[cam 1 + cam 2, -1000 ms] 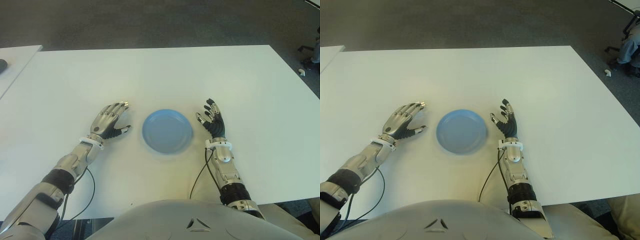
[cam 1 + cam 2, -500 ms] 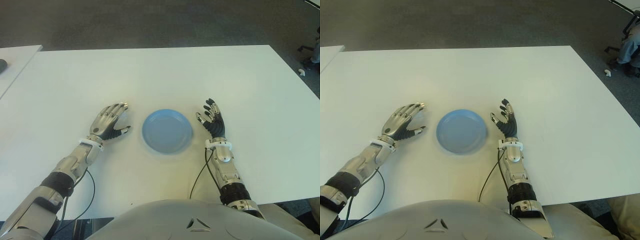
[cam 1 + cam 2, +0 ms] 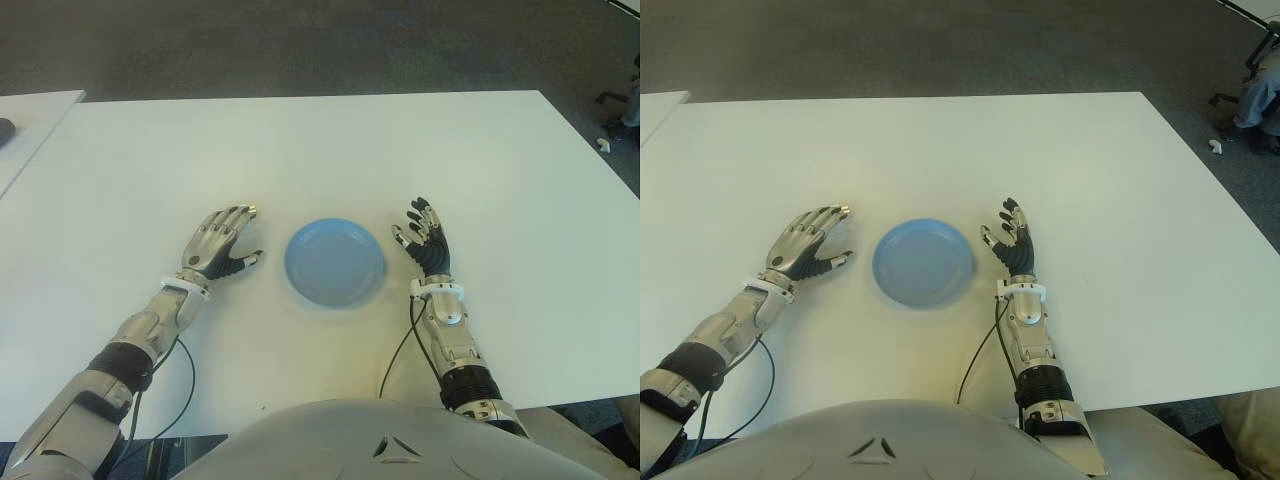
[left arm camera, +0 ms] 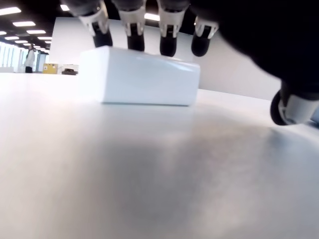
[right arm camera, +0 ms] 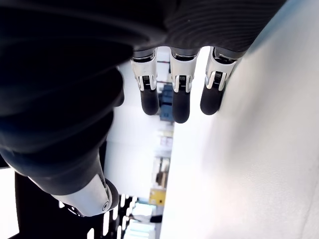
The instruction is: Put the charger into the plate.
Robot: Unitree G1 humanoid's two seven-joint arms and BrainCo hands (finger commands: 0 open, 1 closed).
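Two hands flank a round, shallow blue plate [image 3: 334, 262] at the centre of the frame, on my wide white table [image 3: 320, 150]. My left hand [image 3: 218, 243] shows left of the plate, palm down, fingers loosely spread and holding nothing. In its wrist view a white rectangular block, the charger [image 4: 139, 75], lies on the table under the tips of those fingers [image 4: 168, 35]; whether they touch it I cannot tell. In the eye views the charger is hidden beneath this hand, so it lies outside the plate, to its left. My right hand [image 3: 426, 243] shows just right of the plate, fingers relaxed and slightly curled, holding nothing. The plate holds nothing.
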